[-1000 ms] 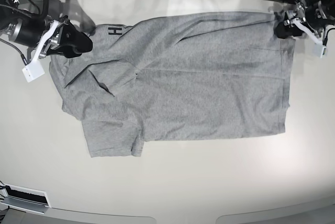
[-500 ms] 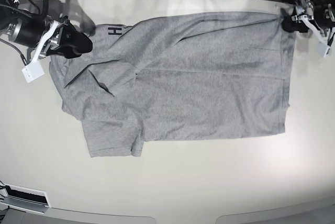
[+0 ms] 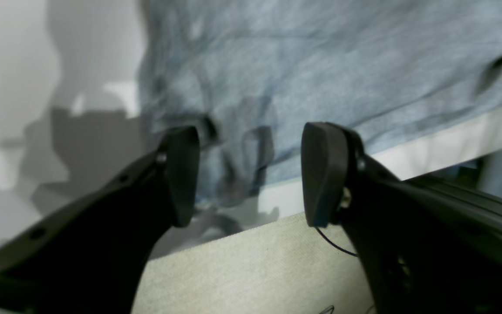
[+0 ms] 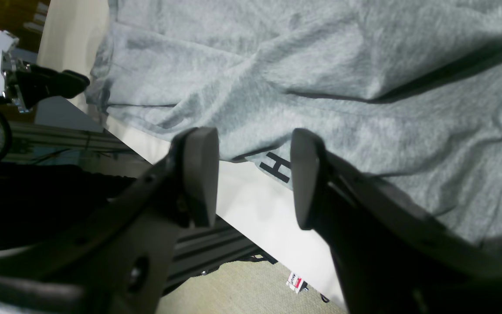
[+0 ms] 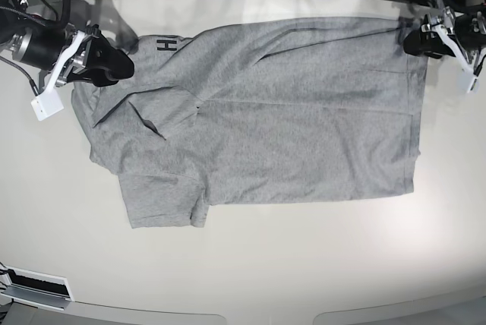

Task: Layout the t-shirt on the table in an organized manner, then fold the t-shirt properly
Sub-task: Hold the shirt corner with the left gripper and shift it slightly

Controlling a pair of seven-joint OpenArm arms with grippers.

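Your t-shirt (image 5: 281, 112) lies spread flat across the table (image 5: 243, 264), its body toward the left arm's side and its sleeves toward the right arm's. The only writing you can read is a black block "H" (image 5: 167, 44) peeking out at the far edge near the collar end; the wrist view shows the same letter (image 4: 276, 171). Your left gripper (image 3: 251, 174) hovers at the hem corner with jaws spread wide, holding nothing. Your right gripper (image 4: 253, 176) sits over the "H" edge, jaws parted, no cloth between them.
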